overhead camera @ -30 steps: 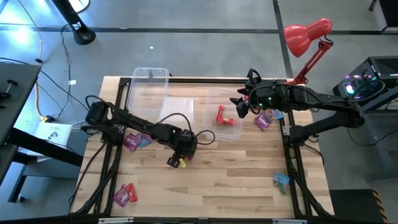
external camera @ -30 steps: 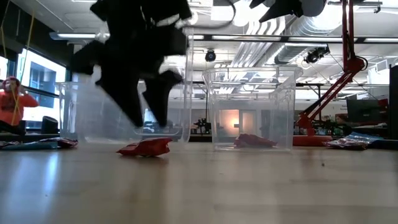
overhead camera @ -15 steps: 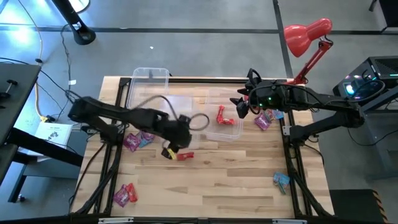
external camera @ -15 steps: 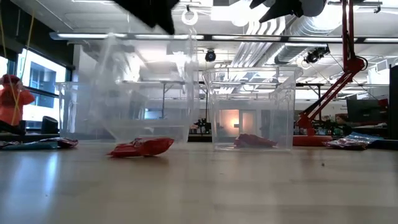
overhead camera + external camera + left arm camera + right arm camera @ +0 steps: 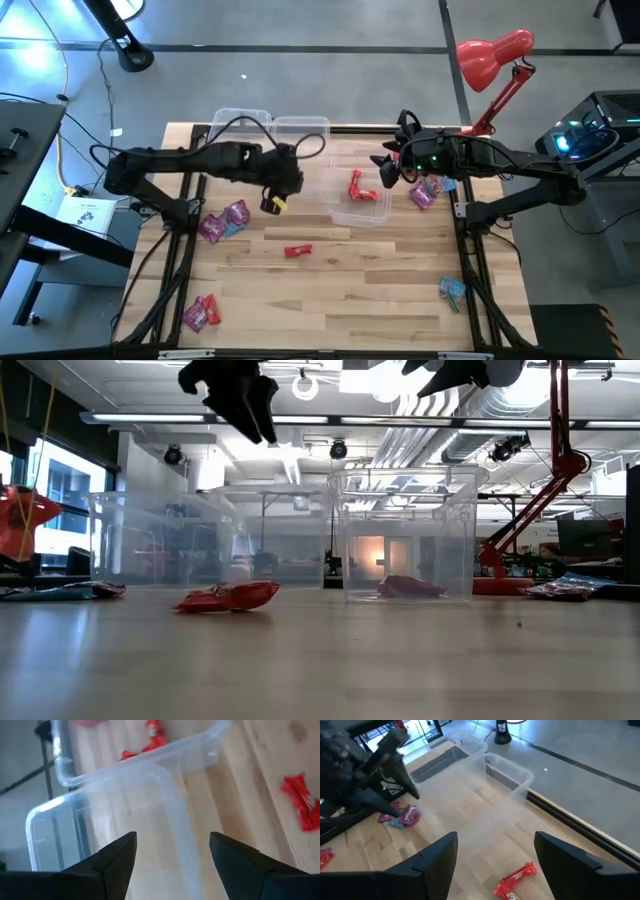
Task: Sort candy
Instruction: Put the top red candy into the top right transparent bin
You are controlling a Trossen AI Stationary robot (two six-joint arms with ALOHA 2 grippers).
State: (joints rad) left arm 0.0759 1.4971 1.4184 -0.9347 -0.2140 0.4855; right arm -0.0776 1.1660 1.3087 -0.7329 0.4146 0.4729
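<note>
Left gripper (image 5: pixel 272 200), jaws open & empty, hangs over middle bin (image 5: pixel 300 150); should drop onto red candy (image 5: pixel 297 251) nearer. Right gripper (image 5: pixel 385 172) open, waiting.

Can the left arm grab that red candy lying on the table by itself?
Probably yes. The red candy lies alone on bare wood, nothing on or beside it. The left gripper hangs open above the bins, so it would just need to swing over and come down.

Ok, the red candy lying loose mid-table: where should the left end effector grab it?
Come straight down on the red candy and pinch across its narrow middle. It lies flat and lengthwise on bare wood, clear of the bins. The left end effector, open, is nearest.
</note>
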